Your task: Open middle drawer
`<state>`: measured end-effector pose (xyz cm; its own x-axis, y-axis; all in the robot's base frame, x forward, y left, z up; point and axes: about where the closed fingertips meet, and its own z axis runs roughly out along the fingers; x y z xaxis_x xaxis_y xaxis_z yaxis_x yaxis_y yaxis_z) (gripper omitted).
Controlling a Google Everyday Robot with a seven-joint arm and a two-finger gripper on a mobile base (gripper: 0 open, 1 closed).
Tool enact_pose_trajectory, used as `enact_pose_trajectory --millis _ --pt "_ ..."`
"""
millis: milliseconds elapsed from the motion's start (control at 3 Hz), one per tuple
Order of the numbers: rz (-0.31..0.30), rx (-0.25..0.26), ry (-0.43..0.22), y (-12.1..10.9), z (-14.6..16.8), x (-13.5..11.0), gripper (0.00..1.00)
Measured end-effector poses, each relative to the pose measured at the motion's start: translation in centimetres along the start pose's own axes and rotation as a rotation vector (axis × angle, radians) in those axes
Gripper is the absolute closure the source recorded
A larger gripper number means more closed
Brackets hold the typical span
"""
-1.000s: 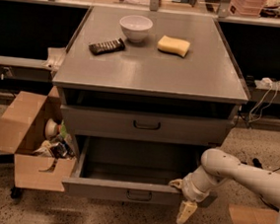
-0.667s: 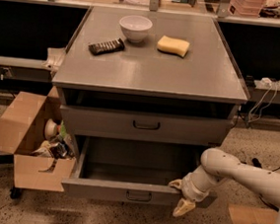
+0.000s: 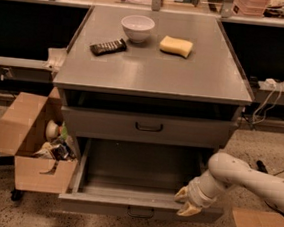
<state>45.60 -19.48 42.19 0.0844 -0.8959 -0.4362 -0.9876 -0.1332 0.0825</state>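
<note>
The middle drawer (image 3: 138, 181), wide, shallow and grey, stands pulled out at 6 o'clock; the gripper (image 3: 187, 203) is at its front rim, 5 o'clock.

Middle drawer (image 3: 103, 205): pulled well out at 6 o'clock, dark handle centred on its front.
Gripper (image 3: 187, 202): down at 5 o'clock, right at the drawer's front rim, near its right end.
Upper drawer (image 3: 149, 128): dead centre, just above.
Cabinet top (image 3: 150, 78): bowl (image 3: 137, 27), sponge (image 3: 176, 46) and snack bar, all up at 12 o'clock.
Box (image 3: 26, 139): 8 o'clock, just beside the cabinet.

The robot's smooth, rounded cream-white arm (image 3: 248, 179) ended in a pale yellow gripper (image 3: 187, 203), low, right of centre.
</note>
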Motion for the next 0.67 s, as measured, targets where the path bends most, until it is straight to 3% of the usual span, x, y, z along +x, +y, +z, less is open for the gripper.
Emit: enact_pose_trajectory --millis 333,667 --pt "0.002 0.007 0.001 0.87 -0.51 0.05 1.00" --pt "0.002 0.007 0.001 0.88 -0.59 0.01 0.97"
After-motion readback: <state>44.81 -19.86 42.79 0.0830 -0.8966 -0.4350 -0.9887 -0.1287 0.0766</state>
